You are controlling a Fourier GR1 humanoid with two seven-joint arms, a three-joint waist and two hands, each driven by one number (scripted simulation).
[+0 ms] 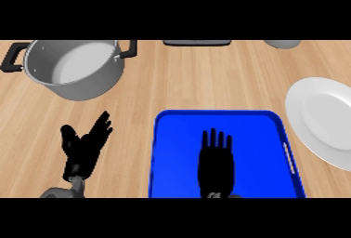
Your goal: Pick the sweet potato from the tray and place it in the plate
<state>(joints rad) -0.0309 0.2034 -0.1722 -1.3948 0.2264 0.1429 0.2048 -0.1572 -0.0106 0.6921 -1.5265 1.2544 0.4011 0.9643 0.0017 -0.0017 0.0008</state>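
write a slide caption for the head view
Right hand open over the blue tray; white plate right, pot upper left.

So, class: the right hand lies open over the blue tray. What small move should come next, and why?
Probably raise the right hand slightly: its straight fingers cover the blue tray's middle, and no sweet potato shows, so it may lie hidden beneath.

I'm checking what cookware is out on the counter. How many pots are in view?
1. The grey pot with black handles stands on the wooden counter at the upper left, beyond the blue tray. Objects cut off by the top edge cannot be identified.
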